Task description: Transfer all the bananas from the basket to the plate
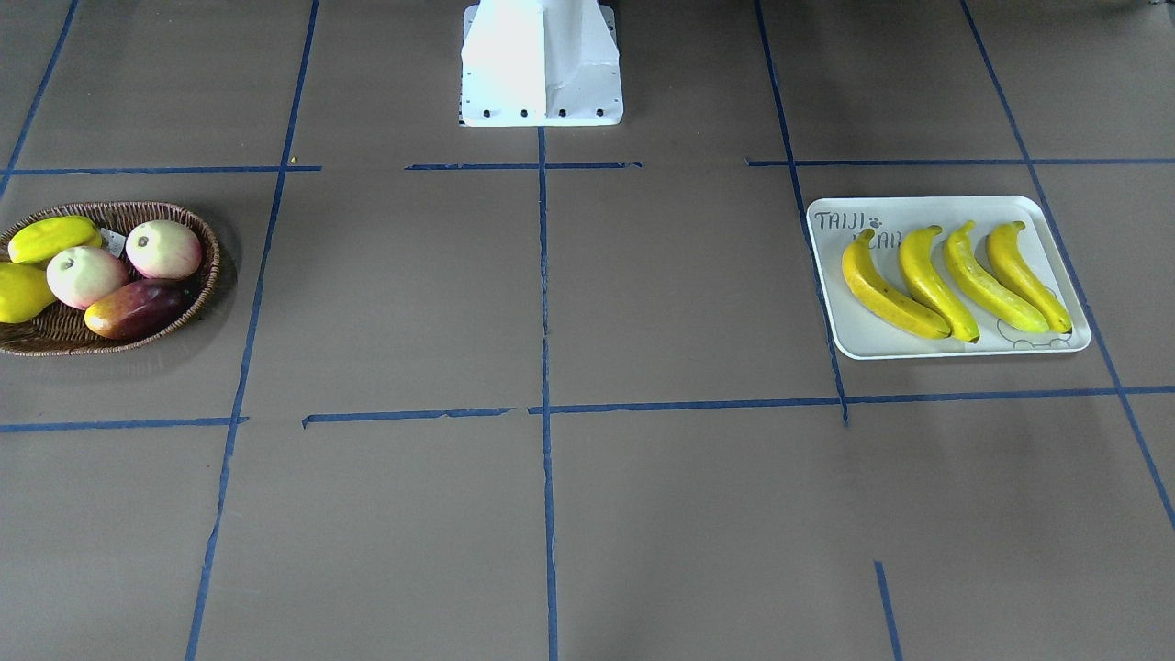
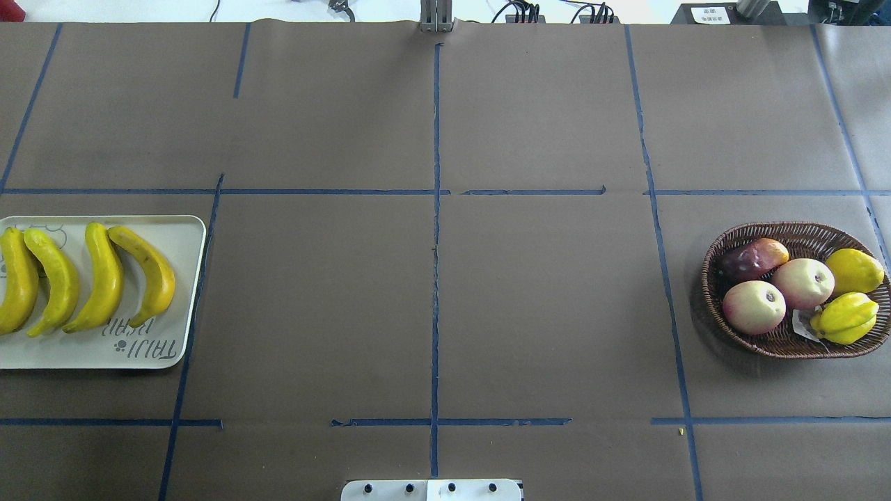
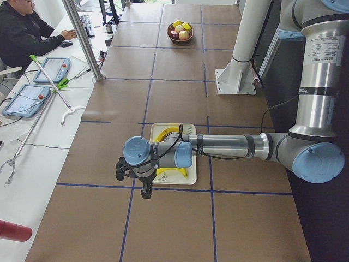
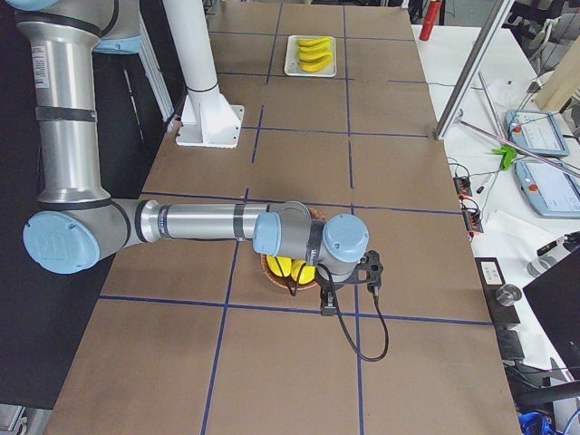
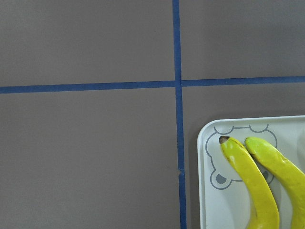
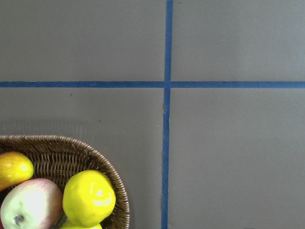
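The table (image 2: 543, 313) was covered in brown paper and divided into a grid by blue tape lines (image 2: 436, 278), several of them broken or torn. The white pedestal (image 1: 542, 64) stood at the robot's edge, on the centre line.

All four bananas (image 1: 927, 285) lay side by side on the plate (image 1: 872, 340) at the robot's left end of the table. Two of their tips lay over the bear drawing. The basket (image 2: 811, 238), at the right end, held two round pink-cream fruits (image 2: 802, 282), two yellow-green fruits (image 2: 844, 317) and one dark red fruit (image 2: 753, 256).

The left gripper (image 3: 145, 191) hung above the table beside the plate, and the right gripper (image 4: 327, 306) hung beside the basket. Only the side views showed them, so whether either was released or clenched could not be told.

Beyond the far edge ran a white bench (image 3: 43, 174) carrying two teach pendants (image 3: 52, 69) and cables (image 2: 522, 12). A person (image 3: 24, 33) sat there, near a metal post (image 3: 82, 38).
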Motion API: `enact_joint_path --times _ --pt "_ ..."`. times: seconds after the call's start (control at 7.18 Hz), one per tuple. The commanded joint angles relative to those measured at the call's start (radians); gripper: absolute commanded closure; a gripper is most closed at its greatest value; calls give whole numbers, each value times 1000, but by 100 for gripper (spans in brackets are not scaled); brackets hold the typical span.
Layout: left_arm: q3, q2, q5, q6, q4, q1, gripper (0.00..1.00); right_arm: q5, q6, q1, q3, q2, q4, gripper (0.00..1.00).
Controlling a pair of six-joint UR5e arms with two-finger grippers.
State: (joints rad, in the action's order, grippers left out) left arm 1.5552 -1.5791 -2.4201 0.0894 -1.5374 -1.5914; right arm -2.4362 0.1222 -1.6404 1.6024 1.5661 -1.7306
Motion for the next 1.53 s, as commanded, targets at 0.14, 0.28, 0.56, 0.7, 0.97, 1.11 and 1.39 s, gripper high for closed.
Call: enact_joint_path --times 0.14,0.28,0.56,0.7,0.97,1.11,1.39 --pt "6 2 -1 -8 0 -1 0 18 -9 -42 -35 55 133 0" --pt "6 2 -1 -8 0 -1 0 41 -50 -42 -33 61 184 0" --pt "5 2 -1 -8 0 -1 0 23 -133 -42 8 61 165 0" --pt "5 2 -1 -8 0 -1 0 -12 -133 -42 17 52 110 0" --pt "5 4 -1 -8 0 -1 0 -12 -130 -42 24 51 89 0" --pt "5 4 -1 -8 0 -1 0 -11 -124 -42 24 51 92 0" --pt "5 4 -1 -8 0 1 0 -12 -124 -42 25 48 94 0"
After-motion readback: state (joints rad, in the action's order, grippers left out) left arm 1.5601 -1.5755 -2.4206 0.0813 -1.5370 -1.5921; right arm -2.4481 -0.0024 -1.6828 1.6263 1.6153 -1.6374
